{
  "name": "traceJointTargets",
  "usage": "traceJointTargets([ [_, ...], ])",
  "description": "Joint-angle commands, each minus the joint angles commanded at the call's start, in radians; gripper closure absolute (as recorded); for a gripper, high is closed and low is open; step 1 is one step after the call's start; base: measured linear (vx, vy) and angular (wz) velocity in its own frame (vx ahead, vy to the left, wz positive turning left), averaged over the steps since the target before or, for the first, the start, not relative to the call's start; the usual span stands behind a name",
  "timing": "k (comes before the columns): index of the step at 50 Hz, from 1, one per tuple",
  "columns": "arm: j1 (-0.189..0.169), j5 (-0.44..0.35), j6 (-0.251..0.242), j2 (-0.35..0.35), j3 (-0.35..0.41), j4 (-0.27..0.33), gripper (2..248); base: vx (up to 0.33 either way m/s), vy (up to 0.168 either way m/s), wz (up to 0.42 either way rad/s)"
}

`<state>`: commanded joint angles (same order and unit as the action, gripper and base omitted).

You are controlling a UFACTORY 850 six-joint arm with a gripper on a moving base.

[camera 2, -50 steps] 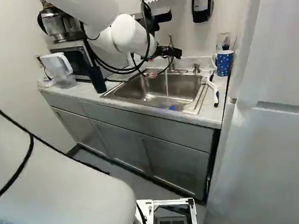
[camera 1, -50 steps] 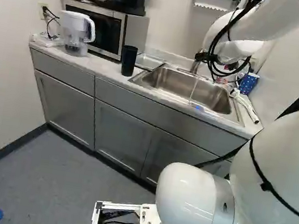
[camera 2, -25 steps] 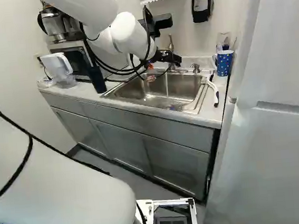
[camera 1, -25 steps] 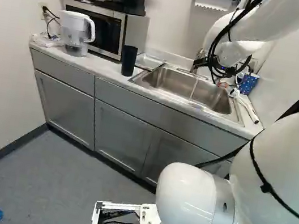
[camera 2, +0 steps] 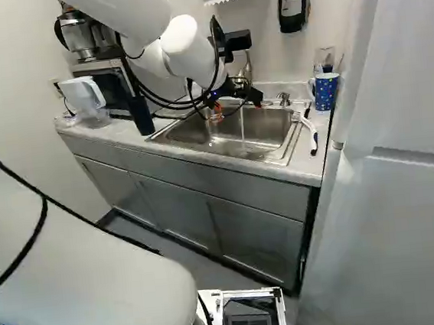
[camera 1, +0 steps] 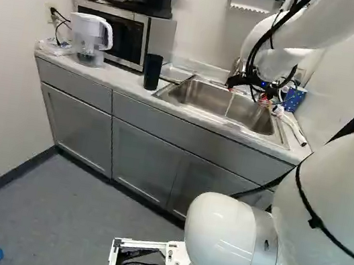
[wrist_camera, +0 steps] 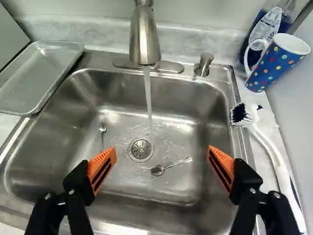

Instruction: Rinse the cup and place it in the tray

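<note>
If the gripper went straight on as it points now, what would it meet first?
Likely the running water, then the basin floor by the drain and a spoon; depth is hard to judge.

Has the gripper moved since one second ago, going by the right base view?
Yes, the gripper now sits lower against the faucet in that view.
</note>
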<state>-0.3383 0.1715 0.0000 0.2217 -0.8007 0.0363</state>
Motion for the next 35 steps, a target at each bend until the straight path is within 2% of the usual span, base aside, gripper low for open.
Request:
traceJointTargets([
  [11,0.014,0.000,0.000,0.008,0.007,0.000,3,0.000,0.000,0.000],
  [35,0.095,0.000,0.000,0.047,0.041,0.000,3,0.000,0.000,0.000],
])
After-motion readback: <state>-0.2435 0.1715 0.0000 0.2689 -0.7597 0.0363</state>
